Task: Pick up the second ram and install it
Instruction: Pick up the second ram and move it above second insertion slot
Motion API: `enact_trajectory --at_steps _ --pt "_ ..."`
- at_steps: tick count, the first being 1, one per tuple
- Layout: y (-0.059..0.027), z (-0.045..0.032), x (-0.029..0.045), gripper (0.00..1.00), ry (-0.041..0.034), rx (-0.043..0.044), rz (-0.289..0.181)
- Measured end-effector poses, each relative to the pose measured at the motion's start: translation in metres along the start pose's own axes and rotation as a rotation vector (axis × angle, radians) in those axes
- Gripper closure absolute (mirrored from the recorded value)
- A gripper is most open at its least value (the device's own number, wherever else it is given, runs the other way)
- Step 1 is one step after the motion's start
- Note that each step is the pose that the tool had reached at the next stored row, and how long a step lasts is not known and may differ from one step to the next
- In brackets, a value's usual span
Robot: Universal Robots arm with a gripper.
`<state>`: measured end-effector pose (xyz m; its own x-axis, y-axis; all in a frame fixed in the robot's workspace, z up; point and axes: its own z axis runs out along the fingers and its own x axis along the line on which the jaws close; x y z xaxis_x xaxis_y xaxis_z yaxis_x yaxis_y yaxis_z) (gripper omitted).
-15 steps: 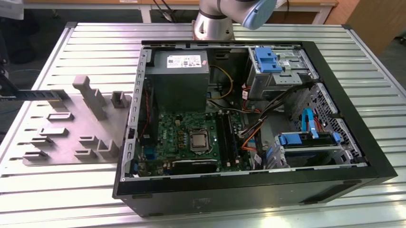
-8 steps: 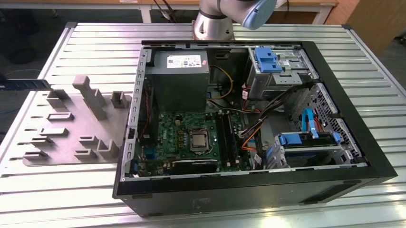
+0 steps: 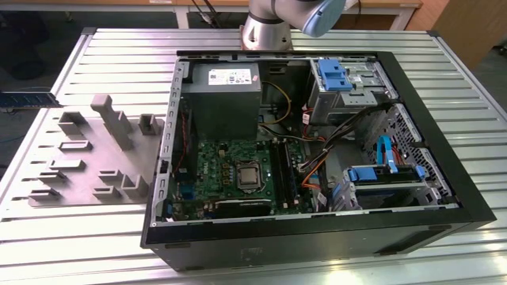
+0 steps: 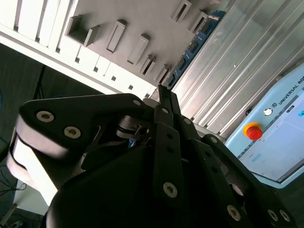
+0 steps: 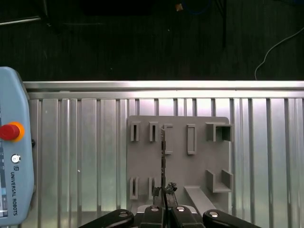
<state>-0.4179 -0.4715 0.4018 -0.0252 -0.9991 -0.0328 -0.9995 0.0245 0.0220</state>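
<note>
Evidently the black-fingered tool (image 5: 164, 198) is clamped on the second ram (image 5: 163, 156), a long, thin blue-green circuit-board stick. The first wrist view shows the stick edge-on as a dark sliver running out from the closed fingertips. In the second wrist view the stick (image 4: 192, 47) reaches away from the tool (image 4: 164, 92) with its blue face and small dark chips showing. Pinching it across the flat faces probably keeps the board from twisting and leaves its contact edge free.

In the exterior view the stick (image 3: 28, 99) hangs level at the view's far left, above the edge of the ribbed metal tabletop (image 3: 119, 59). It is just beyond the grey moulded plastic tray (image 3: 87, 160) with its upright blocks. Seen down the tool, it lines up with one of the tray's (image 5: 180, 166) narrow slots. It looks lifted clear of that slot, though the pictures do not settle this.

The open black computer case (image 3: 317, 237) lies well apart, toward the exterior view's right. Its green motherboard (image 3: 222, 160) faces upward, so the long black memory slots (image 3: 285, 172) are reachable from above. The stick is nowhere near them, so the installing is not yet done. A pale blue-grey control pendant with a red button (image 5: 14, 142) rests on the tabletop beside the tray.
</note>
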Motion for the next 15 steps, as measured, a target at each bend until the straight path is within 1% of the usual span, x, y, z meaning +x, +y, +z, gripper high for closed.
enact_trajectory --at_steps 8,11,15 --pt "-0.0012 -0.0003 0.0000 0.87 -0.0001 -0.0003 0.000" --pt "-0.0046 -0.0002 -0.0001 0.87 -0.0003 -0.0002 0.000" --pt "-0.0122 -0.0004 -0.0003 0.87 -0.0002 -0.0002 0.000"
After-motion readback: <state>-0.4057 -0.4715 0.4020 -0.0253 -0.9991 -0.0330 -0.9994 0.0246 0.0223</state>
